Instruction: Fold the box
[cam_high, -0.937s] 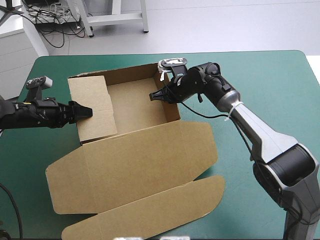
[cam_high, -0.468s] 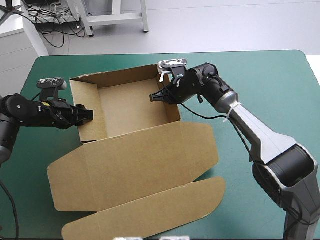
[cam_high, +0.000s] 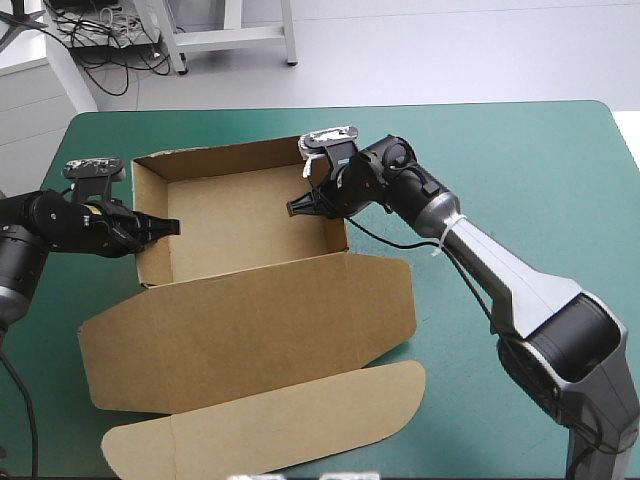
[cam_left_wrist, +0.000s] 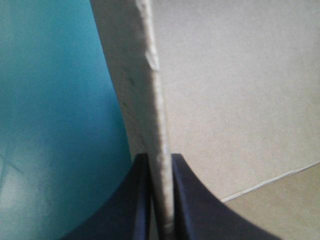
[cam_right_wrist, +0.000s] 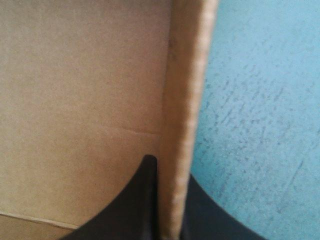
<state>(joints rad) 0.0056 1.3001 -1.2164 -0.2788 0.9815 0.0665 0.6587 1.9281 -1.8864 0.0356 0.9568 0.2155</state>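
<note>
The brown box (cam_high: 245, 215) stands as an open tray with raised walls, its lid (cam_high: 250, 325) lying flat toward the near edge. My left gripper (cam_high: 172, 227) is shut on the box's left wall. In the left wrist view that wall's edge (cam_left_wrist: 150, 120) runs up from between the black fingers (cam_left_wrist: 135, 200). My right gripper (cam_high: 297, 206) is shut on the box's right wall about midway along it. The right wrist view shows that wall (cam_right_wrist: 187, 115) pinched between the fingers (cam_right_wrist: 140, 200), with the tray floor (cam_right_wrist: 75, 100) on one side and the teal-green cover (cam_right_wrist: 260, 125) on the other.
The lid's long front flap (cam_high: 270, 425) lies flat near the table's near edge. Teal-green cover (cam_high: 540, 190) spreads bare to the right of the box and beyond its far wall.
The left flap that lay folded inward now stands upright as the left wall, and my left gripper has shut on it. The whole box has shifted slightly left and toward the near edge.
</note>
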